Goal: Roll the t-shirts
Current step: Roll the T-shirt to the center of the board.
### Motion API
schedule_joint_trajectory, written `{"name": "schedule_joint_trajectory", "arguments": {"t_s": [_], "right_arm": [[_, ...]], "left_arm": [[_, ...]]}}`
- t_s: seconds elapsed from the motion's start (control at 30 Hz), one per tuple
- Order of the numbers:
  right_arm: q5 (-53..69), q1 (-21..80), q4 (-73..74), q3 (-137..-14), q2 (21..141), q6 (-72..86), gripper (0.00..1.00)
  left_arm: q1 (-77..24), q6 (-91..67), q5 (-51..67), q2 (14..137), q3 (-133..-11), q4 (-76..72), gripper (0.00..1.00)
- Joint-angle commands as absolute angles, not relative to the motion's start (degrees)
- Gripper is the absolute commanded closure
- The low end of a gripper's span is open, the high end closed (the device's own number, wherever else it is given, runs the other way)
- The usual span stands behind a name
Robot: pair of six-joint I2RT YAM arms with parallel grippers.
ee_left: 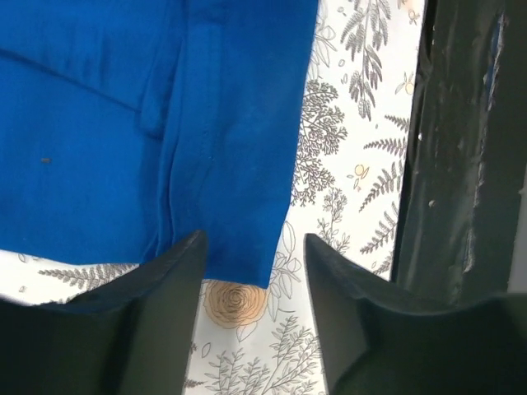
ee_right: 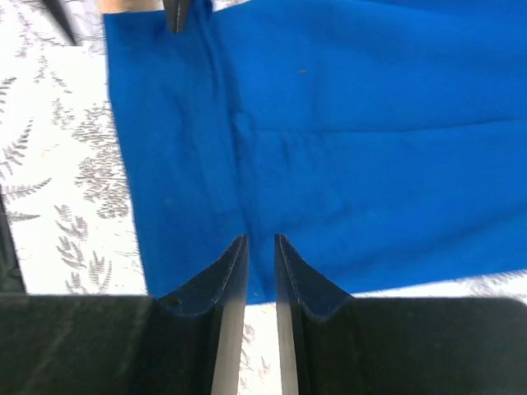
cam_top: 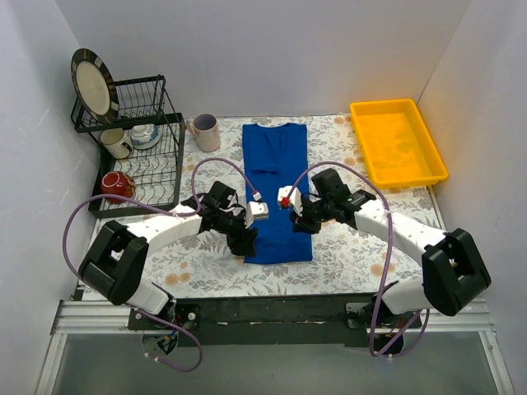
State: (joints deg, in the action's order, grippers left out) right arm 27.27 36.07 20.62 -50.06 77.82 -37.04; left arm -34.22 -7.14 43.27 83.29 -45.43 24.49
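T-shirt [cam_top: 276, 156]: one; yellow tray [cam_top: 366, 148]: one.

The shirt [ee_right: 354, 164] fills most of the view: flat blue cloth, with a stitched seam running from its far edge toward the gripper [ee_right: 257, 240] and a faint fold line crossing it. The gripper sits over the shirt's near edge, jaws almost together, with only a thin slit between them. Fern-printed bench [ee_right: 58, 206] shows beside the shirt's side edge and below its near edge. A dark pointed tip [ee_right: 176, 15] pokes in at the shirt's far edge, on the seam.
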Motion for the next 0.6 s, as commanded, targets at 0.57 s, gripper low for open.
{"name": "schedule_joint_trajectory", "arguments": {"t_s": [0.57], "right_arm": [[36.48, 35.87, 23.21, -52.38, 88.06, -35.87, 0.81]], "left_arm": [[-30.32, -49.03, 64.6, 93.33, -44.12, 2.56, 0.42]]}}
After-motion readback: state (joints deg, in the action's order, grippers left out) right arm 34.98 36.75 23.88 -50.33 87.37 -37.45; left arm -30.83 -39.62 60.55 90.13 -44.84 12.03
